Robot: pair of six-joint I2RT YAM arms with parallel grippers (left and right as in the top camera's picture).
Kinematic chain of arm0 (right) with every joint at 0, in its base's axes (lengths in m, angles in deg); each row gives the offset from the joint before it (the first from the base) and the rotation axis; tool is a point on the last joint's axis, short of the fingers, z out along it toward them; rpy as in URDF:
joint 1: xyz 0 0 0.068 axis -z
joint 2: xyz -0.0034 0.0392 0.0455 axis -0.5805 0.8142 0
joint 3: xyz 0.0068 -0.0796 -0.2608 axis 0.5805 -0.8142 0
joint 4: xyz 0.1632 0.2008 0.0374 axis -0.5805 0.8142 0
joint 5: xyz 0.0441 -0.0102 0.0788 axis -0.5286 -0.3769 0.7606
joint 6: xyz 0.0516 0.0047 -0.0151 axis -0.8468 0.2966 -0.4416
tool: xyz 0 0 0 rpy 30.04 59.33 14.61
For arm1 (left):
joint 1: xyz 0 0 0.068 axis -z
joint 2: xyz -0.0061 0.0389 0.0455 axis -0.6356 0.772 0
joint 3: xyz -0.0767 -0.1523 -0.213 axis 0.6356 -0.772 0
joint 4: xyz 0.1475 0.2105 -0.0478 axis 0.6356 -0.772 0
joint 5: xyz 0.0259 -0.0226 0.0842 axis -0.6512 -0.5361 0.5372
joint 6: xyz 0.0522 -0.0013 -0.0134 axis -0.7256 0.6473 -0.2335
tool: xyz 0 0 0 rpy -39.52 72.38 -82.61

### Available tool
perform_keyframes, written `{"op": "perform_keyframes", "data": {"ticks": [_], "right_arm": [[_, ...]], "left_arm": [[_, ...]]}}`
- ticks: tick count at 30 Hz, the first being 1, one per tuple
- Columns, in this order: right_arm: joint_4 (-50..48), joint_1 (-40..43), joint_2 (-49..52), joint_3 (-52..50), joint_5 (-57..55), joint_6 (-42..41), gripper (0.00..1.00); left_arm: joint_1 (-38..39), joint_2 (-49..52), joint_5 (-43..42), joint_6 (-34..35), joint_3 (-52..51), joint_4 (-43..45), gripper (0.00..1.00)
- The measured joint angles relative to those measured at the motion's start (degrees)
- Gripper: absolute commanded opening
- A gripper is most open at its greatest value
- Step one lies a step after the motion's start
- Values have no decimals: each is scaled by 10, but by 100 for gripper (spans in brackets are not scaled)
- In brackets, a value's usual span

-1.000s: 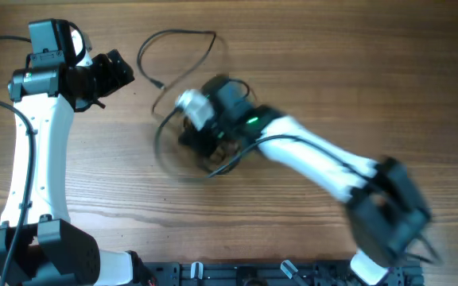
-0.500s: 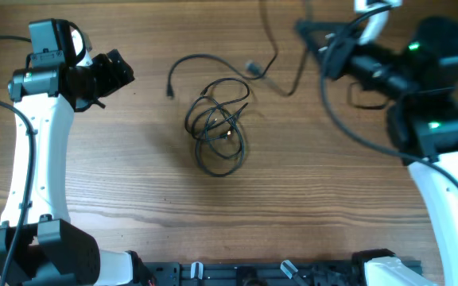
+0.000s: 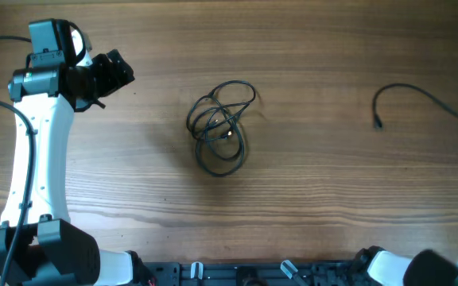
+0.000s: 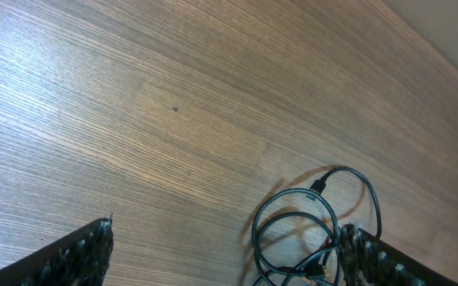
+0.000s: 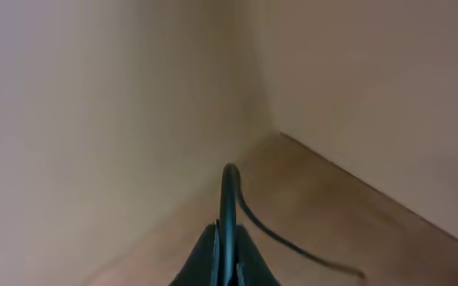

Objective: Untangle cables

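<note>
Cables first. The main tangle (image 3: 219, 131) sits near the middle of the table (image 3: 316, 199), a small knot of thin black loops piled over each other. One loose cable (image 3: 420, 94) hangs well apart from it on the right. Its plug end (image 3: 378, 123) dangles over the wood and the rest runs out past the edge of the overhead view.

That cable is in my right gripper (image 5: 226, 238). On the wrist cam the jaws are pinched together on it, with the cord coming up between them and hanging free in the air. Otherwise that camera mostly sees beige wall, so the arm is way out to the side.

My left gripper (image 3: 120, 70) hangs over the upper left of the table, well clear of the knot, jaws wide apart with nothing in them. Its fingers (image 4: 78, 254) frame the tangle's top loops on the left wrist cam.

My read is that one cord is separated and I'm in the set-it-aside step. Next I'd let go of it out there on the right, clear of the pile. Then I'd go back in for a single strand, ideally near a plug end, maybe with the left pinning the knot. The loops overlap tightly, so grabbing two at once looks like the main risk.

Containers: none in view, no bin or tray, just bare wood.
</note>
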Motion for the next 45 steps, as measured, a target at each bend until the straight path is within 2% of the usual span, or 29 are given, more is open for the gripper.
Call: {"op": "perform_keyframes", "data": {"ticks": [2, 6, 10, 13, 16, 21, 26, 30, 31, 32, 33, 34, 35, 41, 44, 45], "right_arm": [[4, 2, 20, -2, -58, 5, 4], [14, 22, 21, 22, -101, 16, 4], [53, 97, -10, 92, -111, 24, 4], [73, 160, -53, 103, -111, 21, 4], [78, 177, -47, 108, -94, 19, 4], [109, 166, 58, 108, -4, 29, 4], [283, 103, 187, 110, 35, 59, 4], [328, 94, 293, 109, 42, 60, 5], [327, 94, 322, 108, 43, 60, 14], [324, 94, 344, 108, 44, 60, 30], [322, 94, 358, 108, 43, 60, 59], [320, 94, 377, 108, 45, 59, 93], [319, 94, 388, 107, 45, 56, 100], [316, 104, 389, 107, 67, 37, 100], [296, 120, 345, 107, 77, 30, 100], [288, 130, 289, 107, 77, 29, 100]], "left_arm": [[0, 0, 0, 0, 0, 0, 89], [0, 0, 0, 11, 0, 0, 90], [0, 0, 0, 14, 0, 0, 89], [0, 0, 0, 14, 0, 2, 89], [0, 0, 0, 14, 0, 7, 89], [0, 0, 0, 14, 0, 7, 89], [0, 0, 0, 17, 0, 7, 90], [0, 0, 0, 18, 0, 7, 90], [0, 0, 0, 18, 0, 7, 90], [0, 0, 0, 18, 0, 7, 90], [0, 0, 0, 18, 0, 7, 90], [0, 0, 0, 18, 0, 7, 90], [0, 0, 0, 18, 0, 7, 90], [0, 0, 0, 18, 0, 7, 90], [0, 0, 0, 18, 0, 7, 90], [0, 0, 0, 18, 0, 7, 90]]}}
